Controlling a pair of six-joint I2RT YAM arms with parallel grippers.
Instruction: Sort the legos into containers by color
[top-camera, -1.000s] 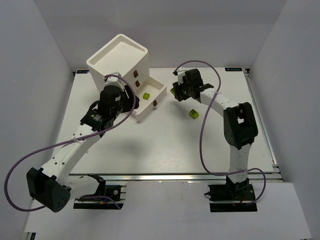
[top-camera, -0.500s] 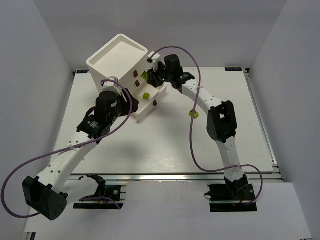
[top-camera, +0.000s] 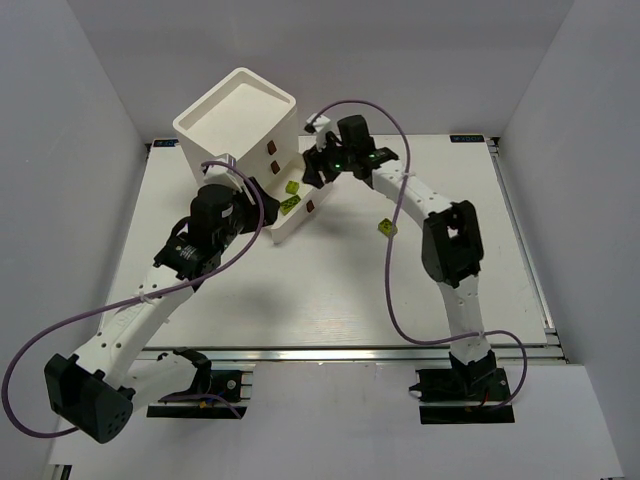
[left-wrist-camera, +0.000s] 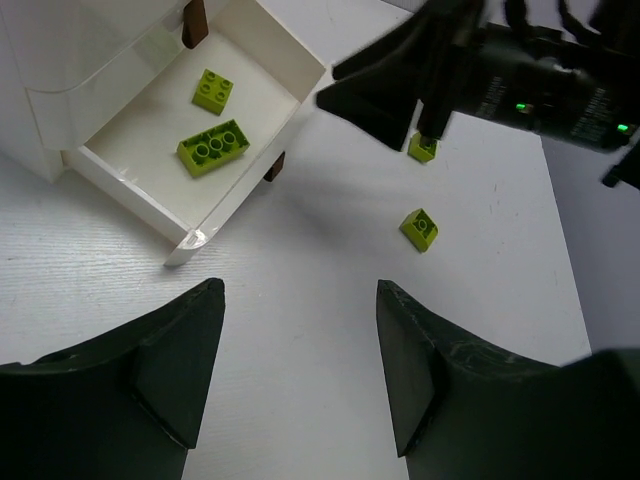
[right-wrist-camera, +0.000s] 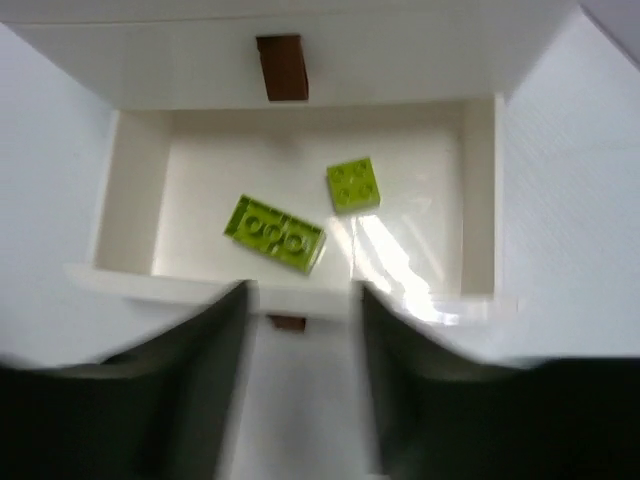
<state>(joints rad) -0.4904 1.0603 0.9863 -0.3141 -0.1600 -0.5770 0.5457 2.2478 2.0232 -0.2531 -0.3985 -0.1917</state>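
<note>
- My right claw (right-wrist-camera: 300, 345) is released. Its two fingers (right-wrist-camera: 190, 380) stand apart, and the drawer front shows between them.
- The right claw hangs over the front edge of the open bottom drawer (right-wrist-camera: 130, 190) of the white drawer unit (top-camera: 240, 120). Its camera looks straight down into the drawer.
- Two yellow-green legos lie on the floor of this drawer: a square brick (right-wrist-camera: 352, 185) and a long brick (right-wrist-camera: 275, 232). They are near each other and do not touch.
- The lower pull tab (right-wrist-camera: 287, 322), brown, belongs to the open drawer and sits between my right fingers. The upper pull tab (right-wrist-camera: 283, 67) is on the shut drawer above.
- My left claw (left-wrist-camera: 300, 340) is also released, with its fingers wide apart. It hovers over the table (left-wrist-camera: 300, 250), just in front of the drawer's outer corner.
- On the table to the right of the drawer, the left wrist view shows two more yellow-green legos. The near brick (left-wrist-camera: 419, 229) lies in the open.
- The far brick (left-wrist-camera: 423, 147) lies partly hidden behind the right claw. They do not touch.
</note>
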